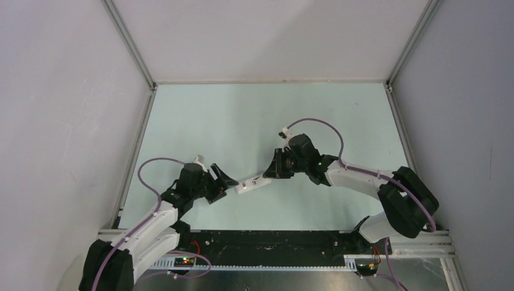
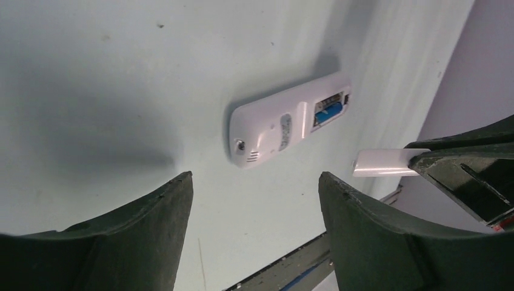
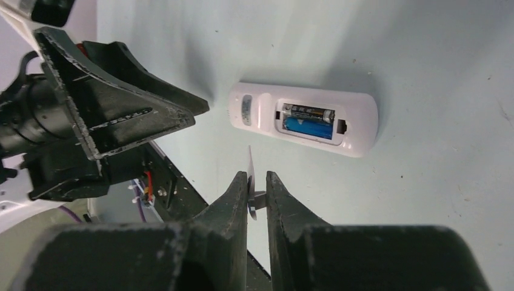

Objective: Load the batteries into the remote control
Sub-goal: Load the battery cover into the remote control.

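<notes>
One remote lies back-up with two batteries seated inside. The left gripper gapes wide, empty; the right gripper pinches one thin white cover.

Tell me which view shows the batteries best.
Right wrist: both batteries lie plainly side by side in the open remote. Left wrist shows them smaller and at an angle; top view shows neither.

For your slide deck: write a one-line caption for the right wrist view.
Both batteries sit in the remote; right gripper pinches the cover, left gripper nearby.
</notes>
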You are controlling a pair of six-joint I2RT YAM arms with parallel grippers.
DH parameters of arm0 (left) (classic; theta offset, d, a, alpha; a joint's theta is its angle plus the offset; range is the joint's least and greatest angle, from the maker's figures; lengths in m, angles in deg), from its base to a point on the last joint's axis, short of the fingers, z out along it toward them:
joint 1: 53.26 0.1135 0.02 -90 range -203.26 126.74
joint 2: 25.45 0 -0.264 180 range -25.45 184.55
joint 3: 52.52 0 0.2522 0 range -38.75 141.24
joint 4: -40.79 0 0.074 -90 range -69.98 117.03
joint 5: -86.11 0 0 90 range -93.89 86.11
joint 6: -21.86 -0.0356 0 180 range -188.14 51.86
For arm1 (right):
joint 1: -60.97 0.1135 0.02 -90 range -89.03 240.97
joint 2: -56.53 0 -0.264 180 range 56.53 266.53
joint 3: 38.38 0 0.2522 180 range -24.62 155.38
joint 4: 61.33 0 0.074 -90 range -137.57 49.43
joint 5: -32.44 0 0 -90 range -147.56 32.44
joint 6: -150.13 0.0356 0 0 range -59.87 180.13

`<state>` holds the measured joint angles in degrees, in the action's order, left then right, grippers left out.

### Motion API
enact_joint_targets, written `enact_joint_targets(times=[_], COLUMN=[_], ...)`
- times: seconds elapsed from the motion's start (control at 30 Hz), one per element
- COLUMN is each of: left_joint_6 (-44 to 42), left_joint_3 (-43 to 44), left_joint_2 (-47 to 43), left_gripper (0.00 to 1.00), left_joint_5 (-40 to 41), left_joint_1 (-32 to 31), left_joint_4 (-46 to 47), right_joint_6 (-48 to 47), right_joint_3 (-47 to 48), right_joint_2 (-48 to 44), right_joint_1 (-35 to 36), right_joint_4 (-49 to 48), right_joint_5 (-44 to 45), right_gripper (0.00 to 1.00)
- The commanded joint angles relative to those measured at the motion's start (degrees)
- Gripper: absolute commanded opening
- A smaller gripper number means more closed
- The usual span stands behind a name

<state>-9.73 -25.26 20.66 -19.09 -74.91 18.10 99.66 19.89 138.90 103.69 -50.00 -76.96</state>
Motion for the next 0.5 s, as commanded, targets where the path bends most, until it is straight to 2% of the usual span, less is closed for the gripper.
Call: enact_joint_targets(times=[0.0, 0.1, 0.47], left_joint_6=[-3.4, -3.8, -4.6], left_joint_3=[0.6, 0.8, 1.6], left_joint_2=[2.5, 5.4, 9.4], left_gripper=[0.78, 0.73, 0.67], left_joint_5=[2.6, 2.0, 1.8], left_joint_1=[-1.2, -1.5, -1.7], left_joint_4=[2.0, 2.8, 3.6], right_joint_6=[-2.6, -3.1, -4.2], right_joint_3=[2.7, 3.3, 4.8], right_joint_2=[3.0, 4.7, 9.4], right_joint_1=[0.5, 0.7, 0.9], right_joint_4=[-5.6, -6.6, -9.1], right_joint_5=[0.6, 1.0, 0.1], right_gripper=[0.00, 0.00, 0.00])
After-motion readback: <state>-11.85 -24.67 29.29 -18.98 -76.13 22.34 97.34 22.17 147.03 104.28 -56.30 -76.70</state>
